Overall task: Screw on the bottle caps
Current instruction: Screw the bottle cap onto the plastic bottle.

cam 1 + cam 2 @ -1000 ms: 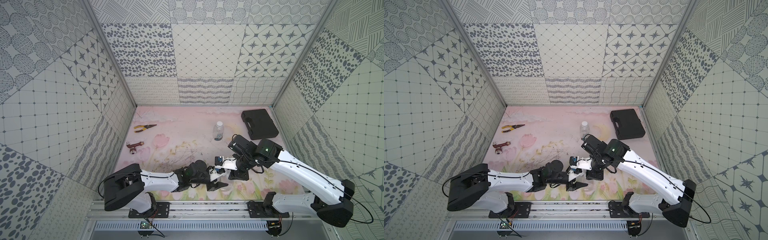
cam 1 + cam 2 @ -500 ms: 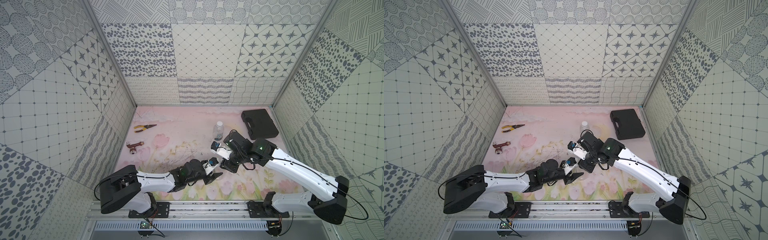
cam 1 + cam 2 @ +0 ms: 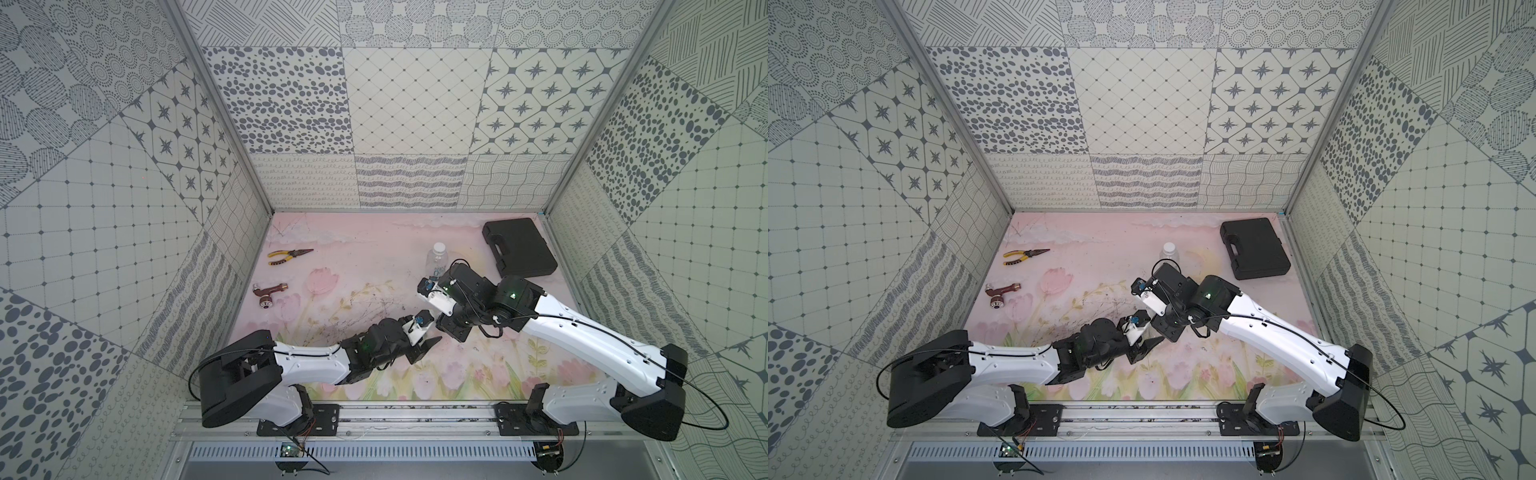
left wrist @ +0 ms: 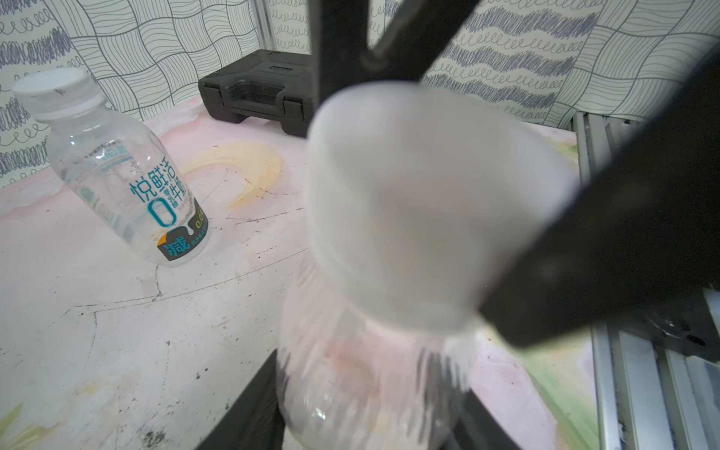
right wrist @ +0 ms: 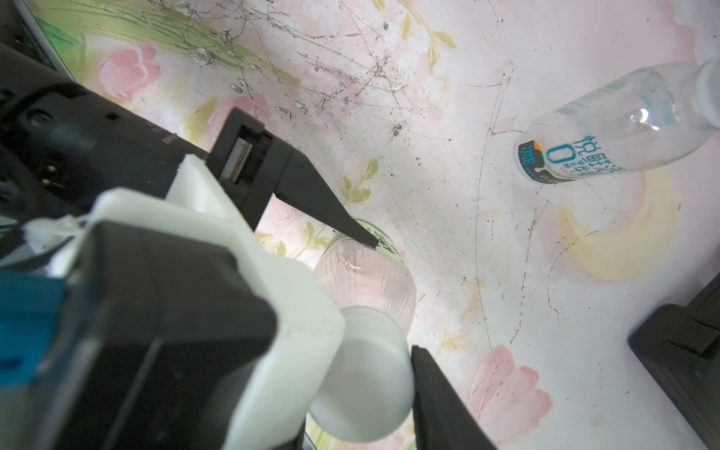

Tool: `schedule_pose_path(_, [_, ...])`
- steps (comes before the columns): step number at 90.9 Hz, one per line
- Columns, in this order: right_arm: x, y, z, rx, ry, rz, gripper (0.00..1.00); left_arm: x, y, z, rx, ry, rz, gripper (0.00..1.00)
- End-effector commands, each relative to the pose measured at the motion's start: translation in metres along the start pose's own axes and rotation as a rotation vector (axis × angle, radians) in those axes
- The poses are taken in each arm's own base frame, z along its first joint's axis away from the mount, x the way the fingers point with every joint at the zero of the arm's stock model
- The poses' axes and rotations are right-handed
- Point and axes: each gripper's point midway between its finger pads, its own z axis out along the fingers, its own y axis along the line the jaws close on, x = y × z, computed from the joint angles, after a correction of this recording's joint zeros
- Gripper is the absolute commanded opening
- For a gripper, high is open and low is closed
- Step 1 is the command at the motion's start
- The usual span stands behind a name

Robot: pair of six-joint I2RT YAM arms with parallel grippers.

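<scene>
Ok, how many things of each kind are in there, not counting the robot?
Bottles: 2
Caps: 2
Pliers: 1
Black case: 1
Brown metal piece: 1
Total: 7

Labelled bottle (image 4: 128, 171) is glossy clear plastic, tabletop (image 4: 97, 331) scuffed, seemingly matt.

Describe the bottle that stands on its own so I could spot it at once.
Find the black case in the far right corner of the pink flowered table. Just left of it stands a short clear bottle with teal print and a white cap on top. Unlike the other bottle, which the left gripper holds, nothing touches it.
</scene>
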Motion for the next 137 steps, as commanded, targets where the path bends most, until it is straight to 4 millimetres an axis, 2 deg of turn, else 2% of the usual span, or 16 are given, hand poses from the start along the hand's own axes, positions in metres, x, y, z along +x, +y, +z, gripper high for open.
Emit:
schedule_pose_path(1, [-0.001, -0.010, -0.007, -0.005, -0.032, 0.063, 0.21, -0.016, -0.012, -0.005, 0.094, -0.078, 0.013, 0.39])
schedule_pose_path(10, [0.005, -0.012, -0.006, -0.022, -0.024, 0.071, 0.19, -0.019, -0.029, -0.009, 0.193, -0.098, 0.005, 0.48])
schedule_pose_path(32, [0.011, -0.004, -0.012, -0.095, -0.043, 0.043, 0.17, -0.013, -0.045, -0.010, 0.289, -0.097, 0.000, 0.71])
schedule_pose_path(47, [0.004, 0.002, -0.026, -0.189, -0.101, 0.096, 0.18, -0.010, -0.053, -0.012, 0.356, -0.103, -0.013, 0.73])
schedule_pose_path(66, [0.002, 0.003, -0.029, -0.212, -0.116, 0.139, 0.17, -0.010, -0.047, -0.013, 0.321, -0.112, -0.015, 0.79])
schedule_pose_path(90, [-0.004, 0.003, -0.041, -0.217, -0.158, 0.152, 0.17, -0.006, -0.029, -0.008, 0.222, -0.100, -0.018, 0.81])
schedule_pose_path(103, [-0.003, -0.009, -0.041, -0.195, -0.156, 0.233, 0.18, -0.009, -0.030, -0.011, 0.240, -0.113, -0.023, 0.64])
schedule_pose_path(110, [-0.004, -0.012, -0.042, -0.199, -0.168, 0.273, 0.18, -0.011, -0.029, -0.011, 0.236, -0.116, -0.025, 0.59])
schedule_pose_path(130, [-0.003, -0.006, -0.040, -0.248, -0.175, 0.295, 0.18, -0.012, -0.029, -0.013, 0.235, -0.124, -0.026, 0.56])
schedule_pose_path(137, [-0.002, -0.004, -0.039, -0.256, -0.169, 0.290, 0.18, -0.013, -0.031, -0.013, 0.244, -0.124, -0.030, 0.63])
